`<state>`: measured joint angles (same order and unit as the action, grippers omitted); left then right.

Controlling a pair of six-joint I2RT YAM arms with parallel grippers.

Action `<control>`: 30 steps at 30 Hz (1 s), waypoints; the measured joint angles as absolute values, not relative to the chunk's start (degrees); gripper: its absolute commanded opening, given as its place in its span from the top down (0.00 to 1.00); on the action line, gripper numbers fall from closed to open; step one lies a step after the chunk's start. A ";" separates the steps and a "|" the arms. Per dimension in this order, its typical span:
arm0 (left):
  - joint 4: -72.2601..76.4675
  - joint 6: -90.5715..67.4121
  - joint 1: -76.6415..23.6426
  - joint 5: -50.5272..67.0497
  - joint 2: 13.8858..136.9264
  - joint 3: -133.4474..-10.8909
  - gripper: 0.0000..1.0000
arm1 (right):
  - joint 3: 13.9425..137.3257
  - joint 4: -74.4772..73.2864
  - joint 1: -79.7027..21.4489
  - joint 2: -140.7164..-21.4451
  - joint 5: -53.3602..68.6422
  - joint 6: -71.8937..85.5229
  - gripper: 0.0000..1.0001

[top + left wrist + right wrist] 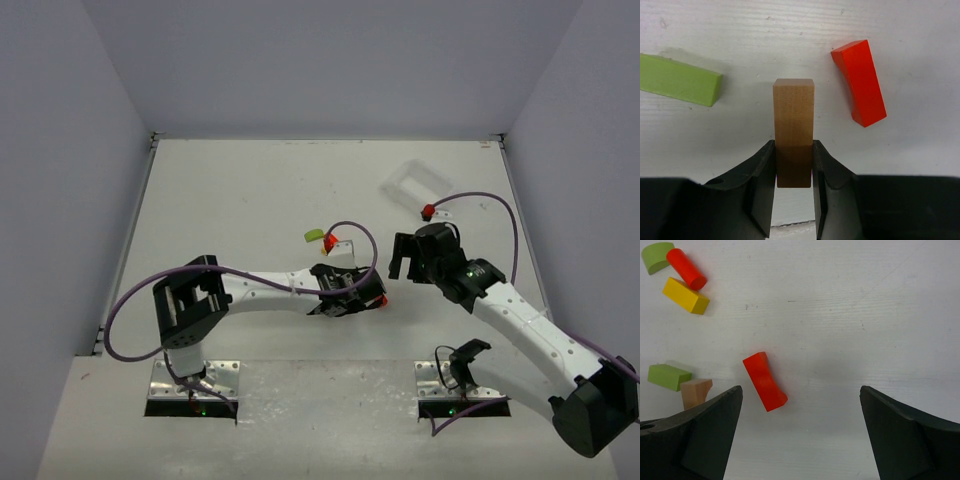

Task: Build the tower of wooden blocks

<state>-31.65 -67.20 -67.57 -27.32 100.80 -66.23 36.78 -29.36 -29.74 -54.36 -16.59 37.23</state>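
Tan block (793, 125) gripped in left end effector (793, 150); green block (679, 80) and red block (859, 82) lie loose either side, unstacked.

The left arm (265, 288) stretches from its base to the right, its forearm lying low and nearly level over the desk (250, 180). The left gripper (794, 150) is closed, and its black fingers (765, 170) press both sides of a tan block (793, 115) at its lower half. The right arm (520, 315) is folded out to the right and slants up and left toward the middle. The right gripper (800, 388) points downward with its fingers (715, 425) spread wide apart, holding nothing.
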 measured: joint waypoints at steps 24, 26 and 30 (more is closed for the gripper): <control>-31.77 -76.68 -68.34 -29.10 108.55 -72.33 0.67 | 36.75 -29.87 -29.37 -54.49 -18.06 37.13 0.01; -31.58 -77.19 -68.34 -29.08 109.00 -72.34 0.64 | 36.75 -29.99 -29.36 -54.74 -18.09 37.08 0.01; -31.34 -78.31 -68.34 -28.99 109.57 -72.34 0.61 | 36.75 -30.13 -29.36 -55.71 -18.11 36.91 0.01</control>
